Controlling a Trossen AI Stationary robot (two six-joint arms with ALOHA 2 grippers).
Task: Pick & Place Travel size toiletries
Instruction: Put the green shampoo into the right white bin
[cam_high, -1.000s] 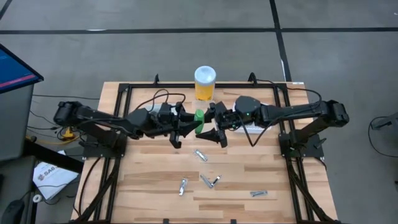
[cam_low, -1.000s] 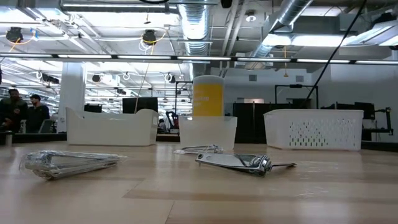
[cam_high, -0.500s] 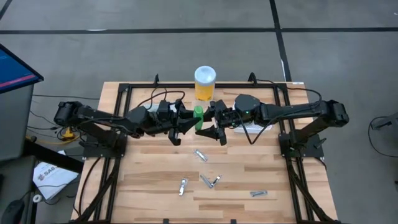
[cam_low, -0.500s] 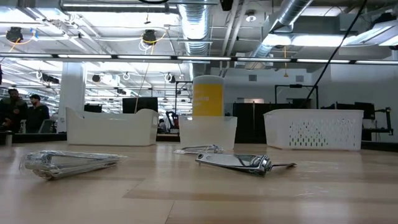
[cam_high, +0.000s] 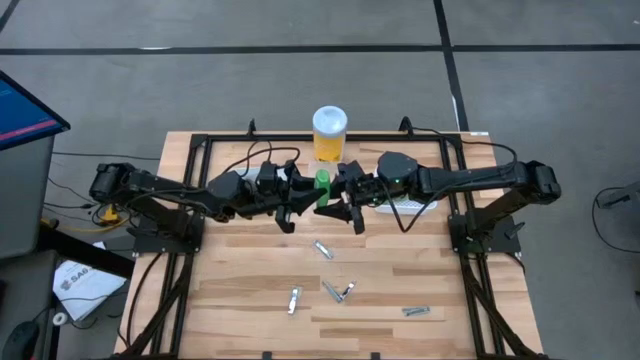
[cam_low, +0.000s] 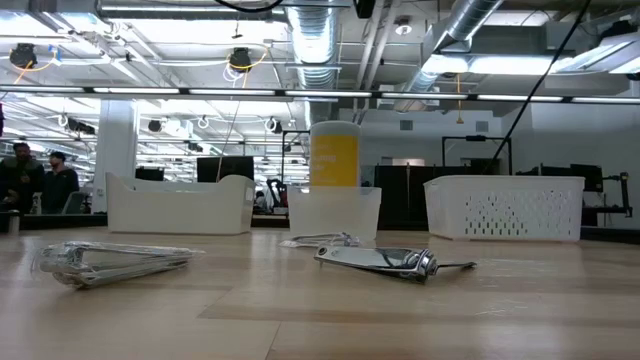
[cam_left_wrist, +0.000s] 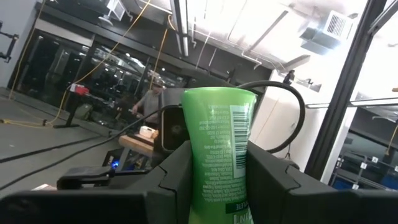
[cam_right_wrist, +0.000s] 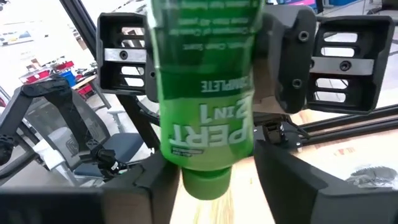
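Note:
A small bright green bottle (cam_high: 321, 183) hangs in the air over the table's far middle, between both grippers. My left gripper (cam_high: 292, 196) reaches it from the left and is shut on it. My right gripper (cam_high: 346, 196) comes from the right, open, with a finger on each side of the bottle's cap end (cam_right_wrist: 205, 182). Several small silvery items that look like nail clippers (cam_high: 323, 249) (cam_high: 338, 291) (cam_high: 294, 300) (cam_high: 416, 312) lie flat on the wood. No dark pots are in view. The low view shows neither arm. My left gripper pinches the green bottle's body (cam_left_wrist: 217, 149) between its two fingers (cam_left_wrist: 171, 180), coming level from the table's left. The bottle is lifted clear and stands about upright, flat end up and cap down. My right gripper: whether its fingers (cam_right_wrist: 283, 180) touch the cap end, I cannot tell.
A tall yellow cylinder with a white lid (cam_high: 329, 133) stands in a clear tray (cam_low: 334, 212) at the far edge behind the grippers. A white tray (cam_low: 180, 205) and a white slotted basket (cam_low: 505, 208) flank it. People stand in the room beyond the table (cam_low: 40, 180).
My left arm has crept a little toward the table's right, carrying the green bottle closer between my right gripper's fingers. The right arm has kept still.

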